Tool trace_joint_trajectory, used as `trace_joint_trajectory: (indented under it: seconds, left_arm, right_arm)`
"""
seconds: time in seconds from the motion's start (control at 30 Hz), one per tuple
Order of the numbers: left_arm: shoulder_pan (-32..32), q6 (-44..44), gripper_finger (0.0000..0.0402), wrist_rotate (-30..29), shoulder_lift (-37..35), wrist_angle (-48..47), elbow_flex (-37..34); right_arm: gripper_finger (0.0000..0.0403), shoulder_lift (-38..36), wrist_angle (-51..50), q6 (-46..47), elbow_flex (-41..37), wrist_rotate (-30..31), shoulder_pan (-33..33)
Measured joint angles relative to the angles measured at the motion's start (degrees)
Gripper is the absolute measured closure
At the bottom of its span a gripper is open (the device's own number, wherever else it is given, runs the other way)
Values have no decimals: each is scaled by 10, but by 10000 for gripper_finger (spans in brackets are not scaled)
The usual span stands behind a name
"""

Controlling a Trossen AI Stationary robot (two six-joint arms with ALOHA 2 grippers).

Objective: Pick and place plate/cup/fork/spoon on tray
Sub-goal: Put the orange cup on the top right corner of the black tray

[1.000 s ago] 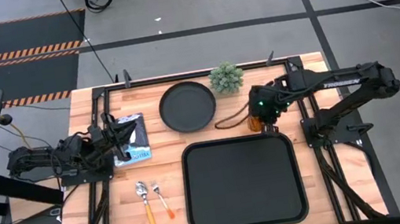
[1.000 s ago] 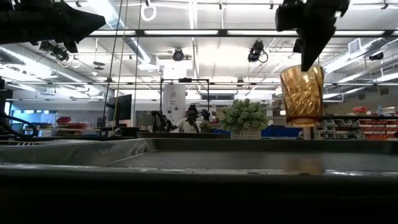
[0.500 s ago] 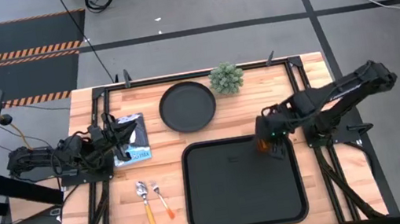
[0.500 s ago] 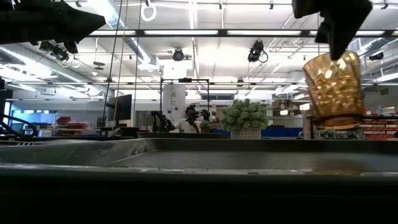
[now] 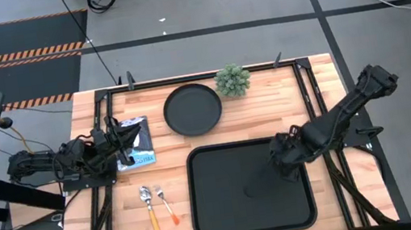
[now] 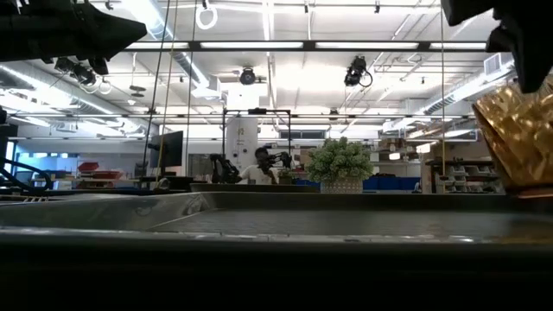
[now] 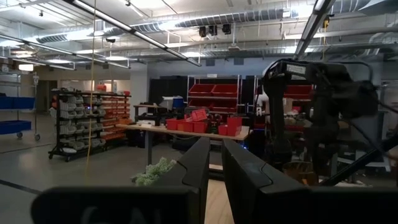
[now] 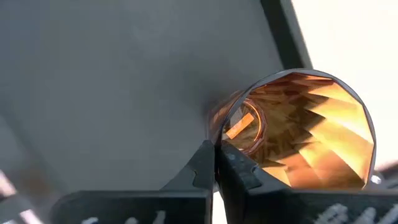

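The amber cup (image 8: 298, 134) hangs in my right gripper (image 8: 216, 155) over the right part of the black tray (image 5: 228, 209). The gripper (image 5: 282, 162) hides the cup in the high view. The low view shows the cup (image 6: 518, 138) at its right edge. The round black plate (image 5: 192, 109) lies flat on the table beyond the tray. The spoon (image 5: 149, 209) and the fork (image 5: 168, 206) lie side by side left of the tray. My left gripper (image 5: 126, 141) is slightly open and waits at the table's left side. My right gripper pinches the cup's rim (image 8: 219, 138) at one spot, with one finger outside the wall and one finger (image 8: 242, 171) inside. The fingers come from above, pointing down. The cup hangs below them, mouth up and a little tilted, close above the tray floor.
A small potted plant (image 5: 232, 80) stands at the far edge, right of the plate. A blue and white flat thing (image 5: 141, 141) lies under my left gripper. The tray's left and near parts are bare.
My right gripper has carried the cup from beyond the tray's far right corner toward the near edge, over the tray's rim to its right part, and has gone down. The cup stays held by its rim and mouth up.
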Motion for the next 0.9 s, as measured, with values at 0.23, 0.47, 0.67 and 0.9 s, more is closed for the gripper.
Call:
trace_joint_trajectory:
  seconds: [0.23, 0.47, 0.67, 0.9]
  left_arm:
    - [0, 0, 349, 0, 0, 0, 0]
    - [0, 0, 349, 0, 0, -4, 0]
    - [0, 0, 349, 0, 0, -4, 0]
    - [0, 0, 349, 0, 0, -4, 0]
  right_arm:
    - [389, 14, -9, 22, 0, 33, 9]
    - [389, -26, 42, 56, -63, 35, 18]
    - [389, -73, 67, 95, -108, 51, 30]
    - [385, -77, 81, 106, -130, 63, 31]
